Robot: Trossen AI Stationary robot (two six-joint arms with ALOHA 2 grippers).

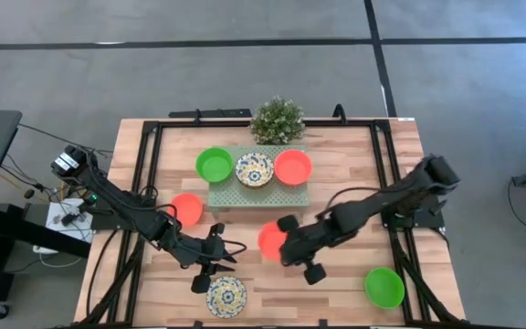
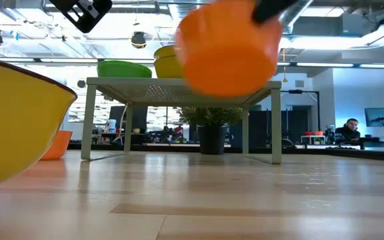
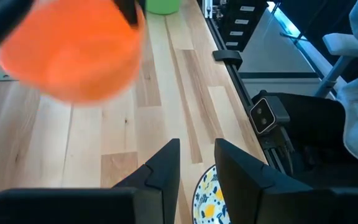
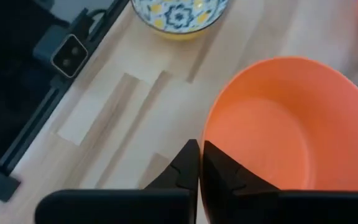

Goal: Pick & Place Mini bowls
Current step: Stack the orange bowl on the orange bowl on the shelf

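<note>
My right gripper [image 1: 283, 242] is shut on an orange-red mini bowl [image 1: 270, 239] above the table's middle, in front of the pale green platform [image 1: 258, 192]. A green bowl [image 1: 214, 164], a patterned bowl [image 1: 254, 169] and an orange-red bowl [image 1: 292, 167] sit on that platform. My left gripper [image 3: 196, 168] hangs open and holds nothing, just above a patterned bowl [image 3: 207, 199] resting on the table near its near edge. Another orange-red bowl [image 1: 186, 208] and a green bowl [image 1: 383, 287] rest on the tabletop. My right gripper has the orange-red bowl by its rim [image 4: 207, 132], pinched between the two fingers, which come from the table's right. In the low view the bowl [image 2: 225, 47] is lifted clear of the table, at about the height of the platform top.
A small bushy plant [image 1: 277, 119] stands behind the platform at the far edge. Black rails [image 1: 149, 174] run along the table's left and right sides. In the low view the near patterned bowl [image 2: 12, 133] fills the left foreground. Bare wood lies between the platform and the near edge.
</note>
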